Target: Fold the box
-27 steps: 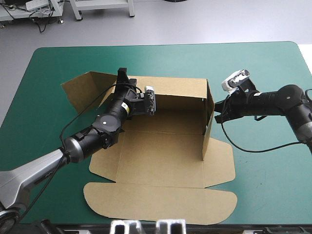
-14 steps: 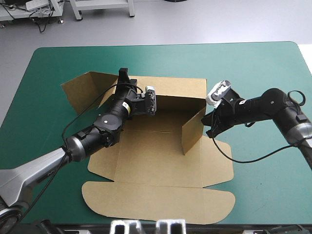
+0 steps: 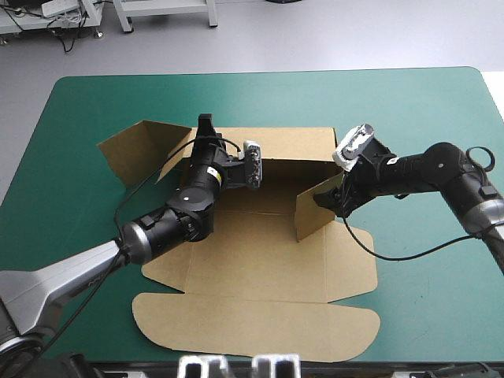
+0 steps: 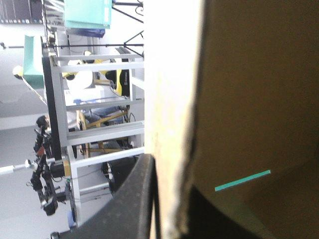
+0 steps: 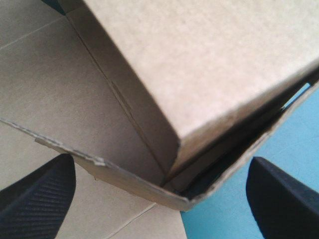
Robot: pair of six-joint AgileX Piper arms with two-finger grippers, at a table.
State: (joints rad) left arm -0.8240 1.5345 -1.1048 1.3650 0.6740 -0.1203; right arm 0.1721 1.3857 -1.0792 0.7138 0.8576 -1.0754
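The box point(image 3: 260, 260) is lying half-raised at the centre of the high view, its lid flap point(image 3: 252, 331) nearing the tabletop's point(image 3: 417, 118) lower edge. Its right side wall point(image 3: 315, 213), upright just before, is now leaning inward, which I judge is bringing that corner closer to tucking. The left hand point(image 3: 206, 126) is pinching the back wall point(image 3: 291, 146) at upper centre, all but closed on the board, while the right hand point(image 3: 329, 201), fingers spread wide, is straddling the leaning wall's corner, with bare teal-green cover lying open toward the frame's right and top.

A table point(image 3: 409, 110) with a teal-green cover fills the high view.
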